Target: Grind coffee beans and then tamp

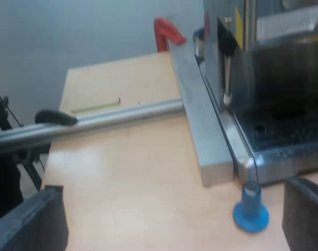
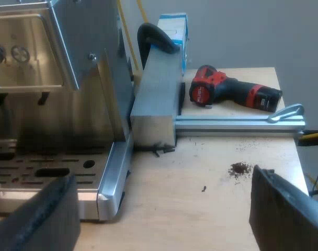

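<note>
A blue tamper (image 1: 250,209) stands upright on the wooden table (image 1: 138,172), close to the corner of the espresso machine's (image 1: 274,89) drip tray (image 1: 290,136). My left gripper (image 1: 172,214) hangs open above the table with nothing between its fingers (image 1: 31,222); the tamper sits just inside one finger. My right gripper (image 2: 164,209) is also open and holds nothing. It hovers over the table by the other side of the espresso machine (image 2: 59,78) and its drip tray (image 2: 44,170).
A metal block (image 2: 156,99) with a rail (image 2: 237,124) is clamped against the machine's side, and another block (image 1: 201,120) and rail (image 1: 122,112) on the opposite side. A red drill (image 2: 232,91), a blue-white box (image 2: 173,29) and spilled coffee grounds (image 2: 240,168) are on the table.
</note>
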You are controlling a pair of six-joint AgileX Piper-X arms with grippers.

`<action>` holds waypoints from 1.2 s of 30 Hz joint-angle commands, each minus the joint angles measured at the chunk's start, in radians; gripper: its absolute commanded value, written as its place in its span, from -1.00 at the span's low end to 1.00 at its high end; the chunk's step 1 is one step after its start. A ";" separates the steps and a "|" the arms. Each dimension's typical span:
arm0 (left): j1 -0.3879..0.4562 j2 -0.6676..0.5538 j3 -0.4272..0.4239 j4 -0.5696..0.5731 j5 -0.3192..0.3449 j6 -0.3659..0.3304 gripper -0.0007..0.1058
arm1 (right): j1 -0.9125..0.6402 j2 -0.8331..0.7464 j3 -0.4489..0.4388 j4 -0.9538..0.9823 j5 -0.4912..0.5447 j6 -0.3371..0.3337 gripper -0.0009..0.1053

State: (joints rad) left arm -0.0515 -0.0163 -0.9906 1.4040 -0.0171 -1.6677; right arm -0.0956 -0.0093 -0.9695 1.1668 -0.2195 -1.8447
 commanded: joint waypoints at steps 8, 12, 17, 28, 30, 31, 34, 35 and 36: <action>0.002 -0.139 0.160 -0.363 -0.016 -0.017 0.60 | 0.000 -0.043 0.143 -0.224 -0.031 -0.015 0.31; 0.002 -0.138 0.226 -0.464 -0.016 -0.017 0.60 | 0.000 -0.043 0.199 -0.278 -0.031 -0.015 0.31; 0.002 -0.137 0.274 -0.484 -0.009 -0.017 0.60 | 0.000 -0.043 0.238 -0.272 -0.031 -0.015 0.31; 0.002 -0.137 0.414 -0.484 -0.009 -0.017 0.60 | 0.000 -0.042 0.363 -0.241 -0.031 -0.015 0.31; 0.002 -0.137 0.436 -0.481 -0.009 -0.017 0.60 | 0.000 -0.042 0.385 -0.231 -0.031 -0.015 0.31; 0.002 -0.137 0.452 -0.482 -0.009 -0.017 0.60 | 0.000 -0.042 0.396 -0.211 -0.031 -0.015 0.31; 0.002 -0.136 0.478 -0.465 -0.009 -0.017 0.60 | 0.000 -0.042 0.421 -0.154 -0.027 -0.015 0.31; 0.002 -0.136 0.482 -0.459 -0.009 -0.017 0.60 | 0.000 -0.042 0.429 -0.143 -0.024 -0.015 0.31; 0.002 -0.136 0.486 -0.447 -0.009 -0.017 0.60 | 0.000 -0.042 0.439 -0.129 -0.023 -0.015 0.31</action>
State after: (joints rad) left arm -0.0515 -0.0126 -0.4980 0.9670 -0.0171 -1.6677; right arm -0.0956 -0.0057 -0.5306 1.0236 -0.2393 -1.8463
